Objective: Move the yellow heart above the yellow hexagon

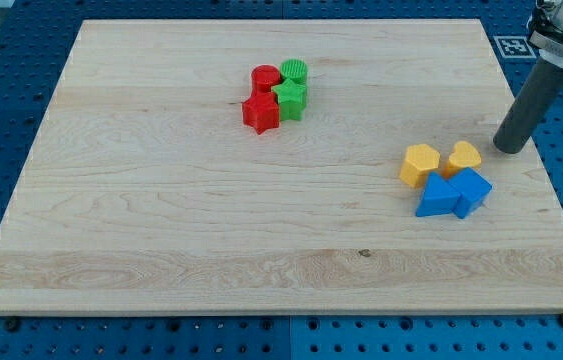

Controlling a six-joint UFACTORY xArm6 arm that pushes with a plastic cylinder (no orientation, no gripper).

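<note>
The yellow heart (464, 157) lies on the wooden board at the view's right, just right of the yellow hexagon (420, 165) and close to it. My tip (508, 149) rests on the board a short way to the right of the heart and slightly above it, not touching it. The dark rod rises from the tip toward the view's top right corner.
A blue triangle (436, 198) and a blue cube-like block (472, 190) sit directly below the two yellow blocks. A cluster near the top centre holds a red cylinder (265, 79), a red star (260, 113), a green cylinder (294, 72) and a green star (290, 98). The board's right edge (531, 150) is close to my tip.
</note>
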